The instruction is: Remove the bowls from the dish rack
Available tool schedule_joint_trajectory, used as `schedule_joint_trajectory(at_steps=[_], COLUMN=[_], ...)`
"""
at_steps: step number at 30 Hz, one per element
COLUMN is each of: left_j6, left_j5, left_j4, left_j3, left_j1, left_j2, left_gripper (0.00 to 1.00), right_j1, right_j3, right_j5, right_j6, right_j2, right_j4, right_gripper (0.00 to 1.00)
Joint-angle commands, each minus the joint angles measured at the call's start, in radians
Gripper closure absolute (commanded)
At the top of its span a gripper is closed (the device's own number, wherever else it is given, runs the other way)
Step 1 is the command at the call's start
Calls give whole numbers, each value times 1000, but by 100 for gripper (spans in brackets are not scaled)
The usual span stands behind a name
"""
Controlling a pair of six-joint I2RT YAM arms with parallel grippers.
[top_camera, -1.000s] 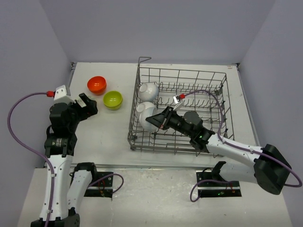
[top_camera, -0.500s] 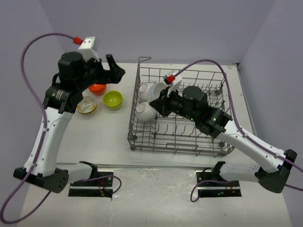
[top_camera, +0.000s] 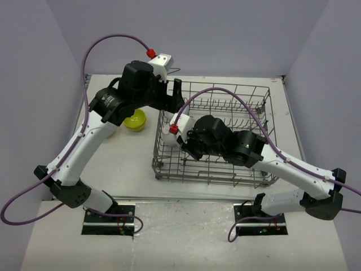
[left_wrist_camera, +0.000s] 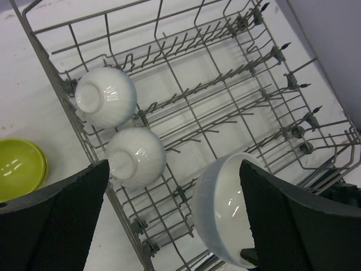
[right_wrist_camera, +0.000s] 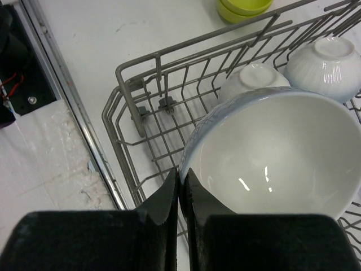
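- Just ahead of the fingertips of the right gripper point(right_wrist_camera: 180, 175), a pale bowl point(right_wrist_camera: 271, 158) is being pinched by its rim. The two fingers are being pressed together on the bowl's wall, with no gap showing between them.
- The bowl is being carried ahead of those fingertips and off to their right, over the wires of the dish rack point(top_camera: 211, 180). Being round, it is offering no long axis. Its mouth is being turned up toward the wrist, tilted rather than level, with the base pointing down into the rack.
- Whether its underside is touching the tines cannot be told.
- Above the rack, the left gripper point(left_wrist_camera: 174, 166) is being held spread wide, with nothing between its fingers.
- Below that hand, close to its left finger, a first white bowl point(left_wrist_camera: 135, 156) is being kept mouth-down among the tines. A second white bowl point(left_wrist_camera: 106, 97) is being kept just beyond it. Both bases are being pointed up at the hand.
- These two bowls are judged to be the right arm's to take, since it is the one working in the rack. A grasp from above would be depending on the fingers straddling a raised base or a rim.
- Outside the left finger, a lime-green bowl point(left_wrist_camera: 20, 169) is being shown on the table point(left_wrist_camera: 34, 113), clear of the rack.
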Motion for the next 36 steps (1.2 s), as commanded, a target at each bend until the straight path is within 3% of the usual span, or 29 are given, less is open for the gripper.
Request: schedule_joint_trajectory(at_steps=[1,6,12,15,21,24,27,34,35,36], left_j6=[32,47,46,37,40,40,33,4,-12,-22], left_j5=[-28,11,-67,-162,-181,-184,-199,-258,-300,-328], left_j4=[-35,-43,-70,-122,-129,-124,-127,-83,-73,-67], left_j3=[-62,-41,-35,-39,-67,-52,-26,-5,4,11], left_j1=[-6,-60,-97,-106,-111,-117,-118,-118,-118,-117], left_j2=[-7,38,66,87,112,122,128,92,84,69], left_gripper=[5,9,15,31,46,66,100,100,100,100], right_j1=[19,23,21,23,36,41,46,47,47,47], right_j3=[75,123,155,167,178,186,192,147,138,135], right_j5=[56,81,109,145,190,208,225,291,314,319], right_j6=[-65,-83,-100,-100,-114,-120,-122,-125,-122,-120], right_j2=[-4,42,63,69,85,92,95,68,63,53], right_j4=[-13,-59,-62,-66,-54,-51,-48,15,33,35], right_gripper=[100,100,100,100,100,100,100,100,97,50])
